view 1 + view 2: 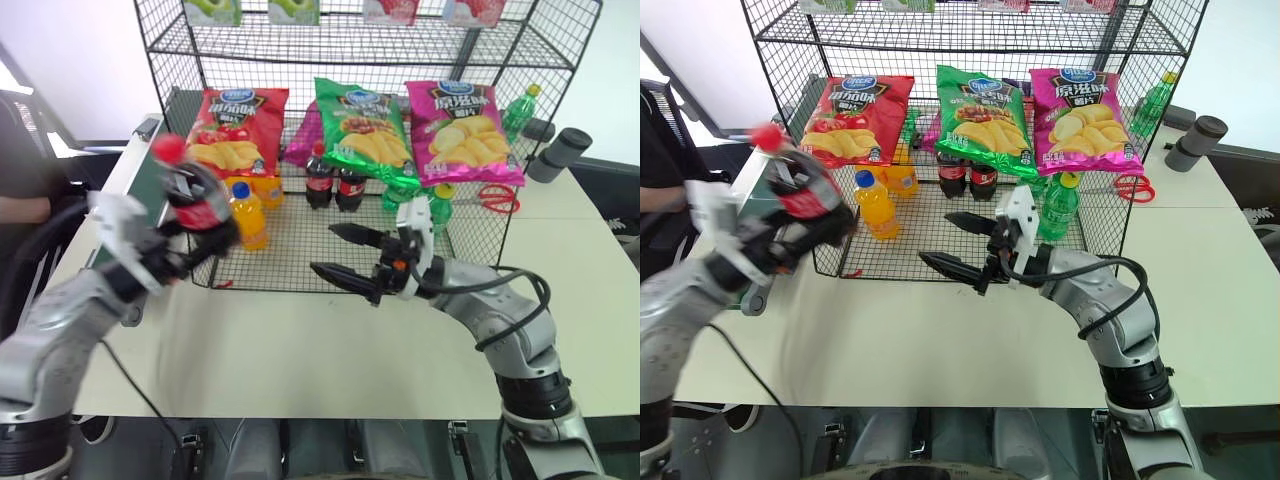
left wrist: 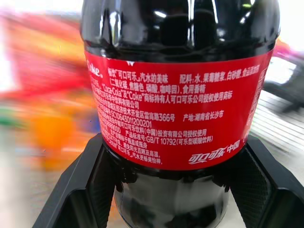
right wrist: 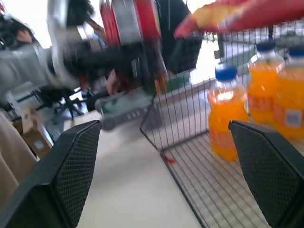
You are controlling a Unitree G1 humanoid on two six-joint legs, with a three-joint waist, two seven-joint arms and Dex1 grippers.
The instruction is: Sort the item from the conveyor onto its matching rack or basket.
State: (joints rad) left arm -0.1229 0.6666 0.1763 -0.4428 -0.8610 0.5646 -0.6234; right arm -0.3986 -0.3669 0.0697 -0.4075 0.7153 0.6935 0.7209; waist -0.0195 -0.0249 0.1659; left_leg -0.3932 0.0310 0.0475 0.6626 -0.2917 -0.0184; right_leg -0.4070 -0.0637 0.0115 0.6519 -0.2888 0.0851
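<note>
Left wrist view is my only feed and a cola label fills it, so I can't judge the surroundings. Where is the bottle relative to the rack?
Observer: The cola bottle, clamped in the left gripper, is in the air by the front left corner of the black wire rack, not inside.
Operator: What's nearest it in there?
Observer: An orange-drink bottle stands just inside that corner.
Operator: Any cola already in there?
Observer: Yes, two cola bottles stand further back, below the green chip bag.
Operator: And the other arm?
Observer: The right gripper is open, at the rack's front edge.
</note>
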